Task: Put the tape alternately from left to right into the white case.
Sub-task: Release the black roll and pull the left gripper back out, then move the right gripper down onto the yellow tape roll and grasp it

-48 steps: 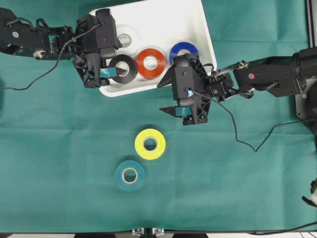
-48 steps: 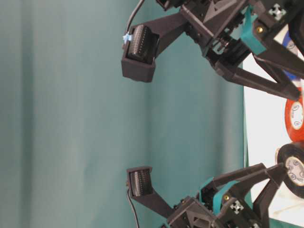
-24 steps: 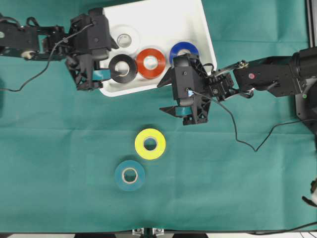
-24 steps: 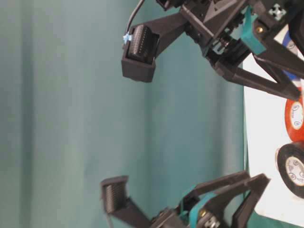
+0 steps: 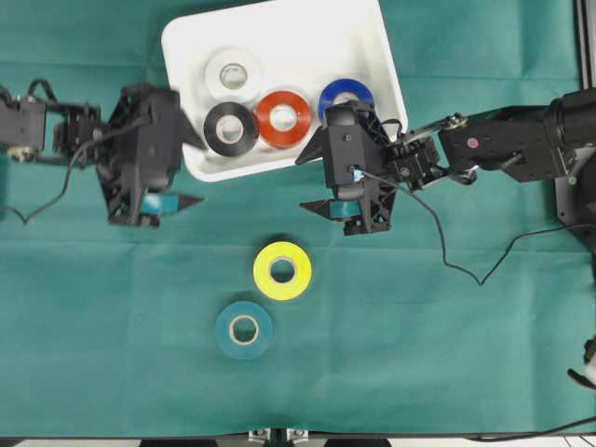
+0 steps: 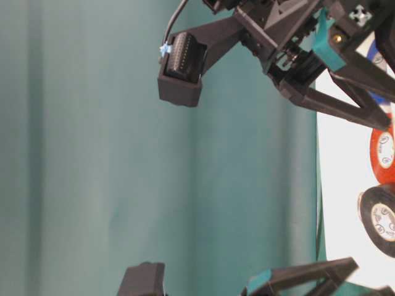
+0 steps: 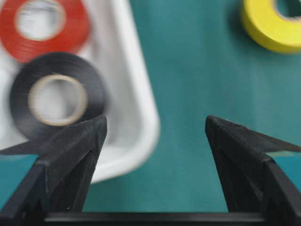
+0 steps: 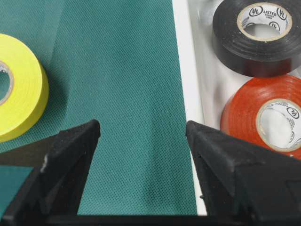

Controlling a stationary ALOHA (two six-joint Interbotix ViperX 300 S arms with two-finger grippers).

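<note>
The white case (image 5: pixel 368 42) is sitting at the far side of the green tabletop (image 5: pixel 112 335). Four rolls of tape are lying flat in it: the white roll (image 5: pixel 233 72) far back, then the black roll (image 5: pixel 231 128), the red roll (image 5: pixel 283 118) and the blue roll (image 5: pixel 345 94) in a row from left to right. The yellow roll (image 5: pixel 282 270) and the teal roll (image 5: pixel 244 329) are lying on the tabletop, near each other, well apart from the case.

The left gripper (image 5: pixel 182 173) is hanging just left of the case, spread apart and holding nothing. The right gripper (image 5: pixel 315 182) is hanging beside the case's near right edge, spread wide and holding nothing too.
</note>
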